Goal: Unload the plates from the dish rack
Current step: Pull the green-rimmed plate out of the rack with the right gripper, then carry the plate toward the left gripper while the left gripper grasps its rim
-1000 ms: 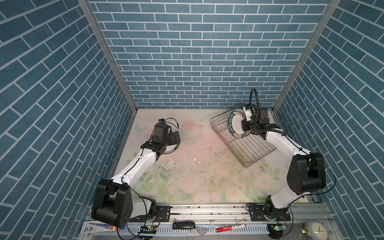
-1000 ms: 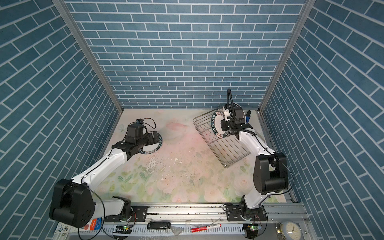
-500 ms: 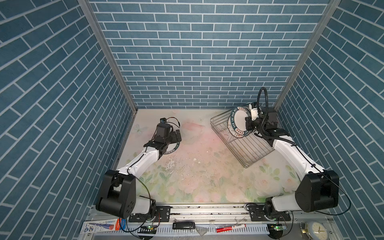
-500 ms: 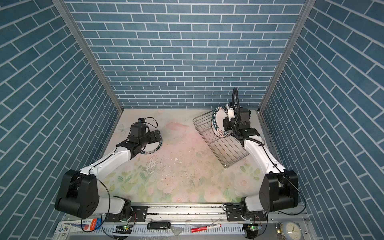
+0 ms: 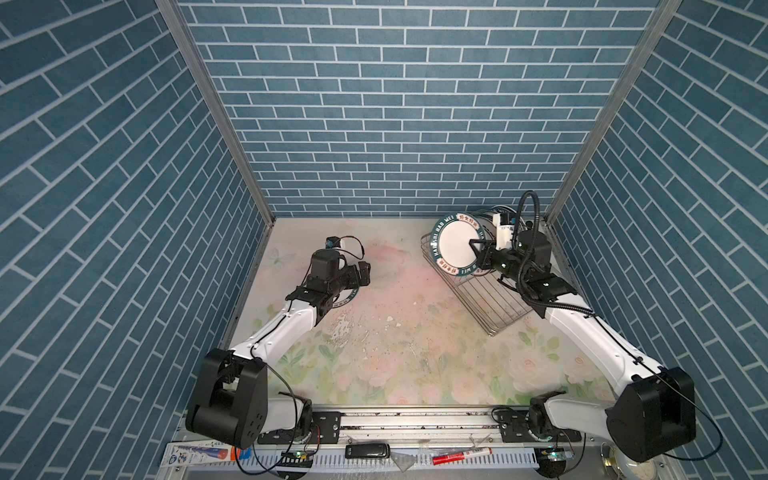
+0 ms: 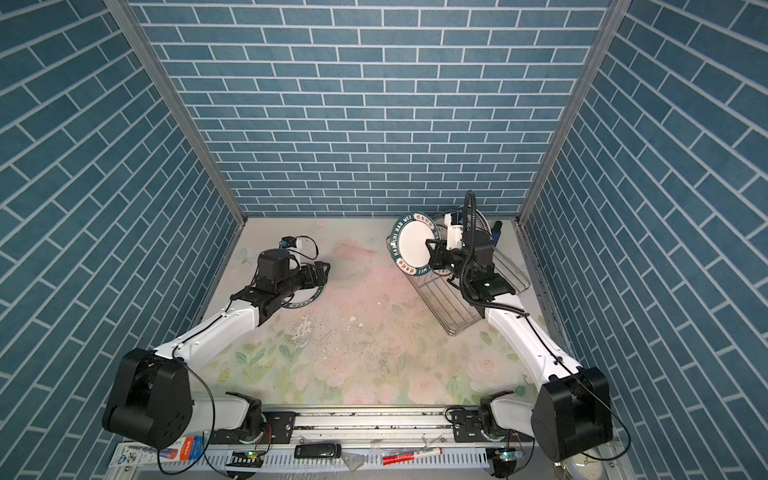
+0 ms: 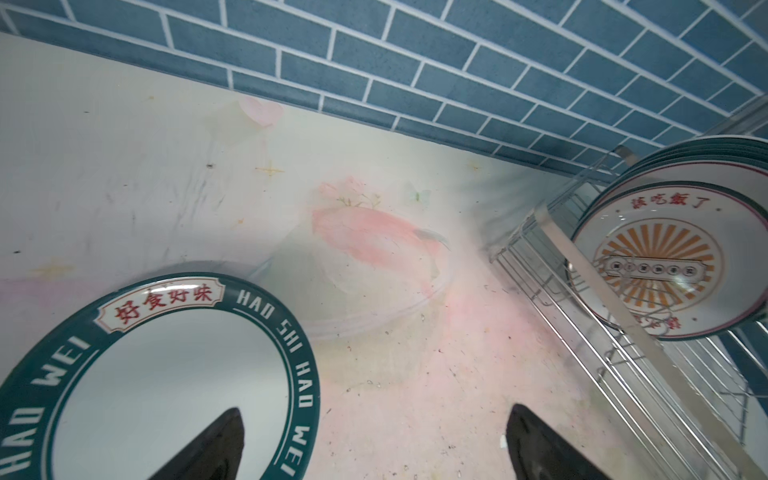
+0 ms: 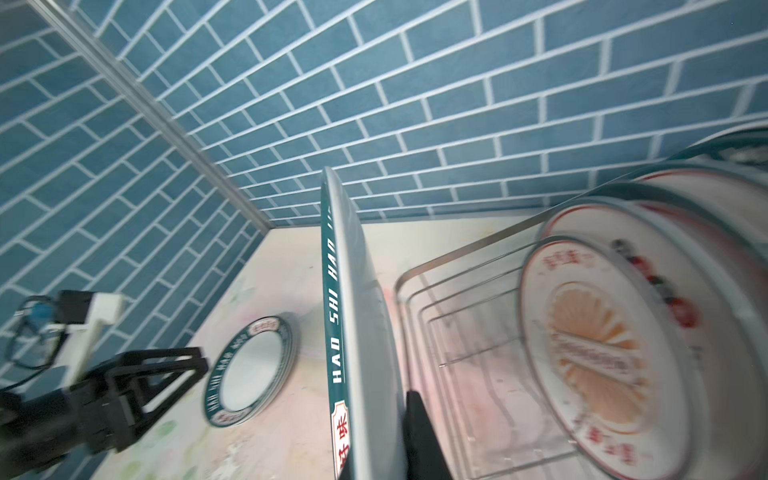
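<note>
Pinching an upright teal-banded plate (image 5: 454,245) with right gripper (image 5: 476,249) over the dish rack (image 5: 492,305) at tabletop's far-right corner, holding left gripper (image 5: 362,272) wide above a flat plate's (image 7: 166,353) edge.

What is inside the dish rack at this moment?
Several plates stand on edge at the far end of the dish rack, a sunburst plate in front. Those behind overlap, so their count is hidden. The near part is bare wire.

Blue brick-pattern walls (image 5: 395,104) on three sides, aluminium corner posts (image 5: 219,112), pale floral tabletop (image 5: 395,332), scuffed, speckled, evenly lit.
</note>
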`<state>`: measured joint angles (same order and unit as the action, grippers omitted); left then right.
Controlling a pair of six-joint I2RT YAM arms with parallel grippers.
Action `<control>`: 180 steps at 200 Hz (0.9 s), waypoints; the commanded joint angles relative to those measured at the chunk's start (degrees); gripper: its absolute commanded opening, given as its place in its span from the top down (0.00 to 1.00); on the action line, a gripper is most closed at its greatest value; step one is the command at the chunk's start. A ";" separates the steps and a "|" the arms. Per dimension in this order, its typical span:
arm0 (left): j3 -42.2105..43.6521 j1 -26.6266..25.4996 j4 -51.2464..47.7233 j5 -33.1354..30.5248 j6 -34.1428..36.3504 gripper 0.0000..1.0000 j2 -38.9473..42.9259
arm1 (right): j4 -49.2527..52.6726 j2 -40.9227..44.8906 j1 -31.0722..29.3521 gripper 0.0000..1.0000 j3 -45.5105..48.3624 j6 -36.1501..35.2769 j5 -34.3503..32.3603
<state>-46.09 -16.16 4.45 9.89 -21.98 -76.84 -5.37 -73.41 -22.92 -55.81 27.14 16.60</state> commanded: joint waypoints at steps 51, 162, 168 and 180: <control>-0.90 0.14 5.12 14.63 -4.19 0.01 -5.00 | -15.63 -14.27 -8.89 1.00 -1.20 19.11 7.45; -1.55 1.66 14.24 29.57 -11.95 0.20 -11.36 | -28.94 -24.67 -9.99 1.00 -3.58 28.35 17.20; -1.39 1.65 14.27 29.34 -11.78 0.24 -11.18 | -29.00 -24.83 -10.05 1.00 -3.61 28.41 17.31; -1.33 1.68 14.18 29.26 -11.69 0.31 -10.97 | -29.46 -25.21 -10.04 1.00 -3.62 28.83 17.41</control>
<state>-46.39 -14.90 16.40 37.26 -33.56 -88.51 -28.56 -98.61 -32.64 -55.96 52.66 31.46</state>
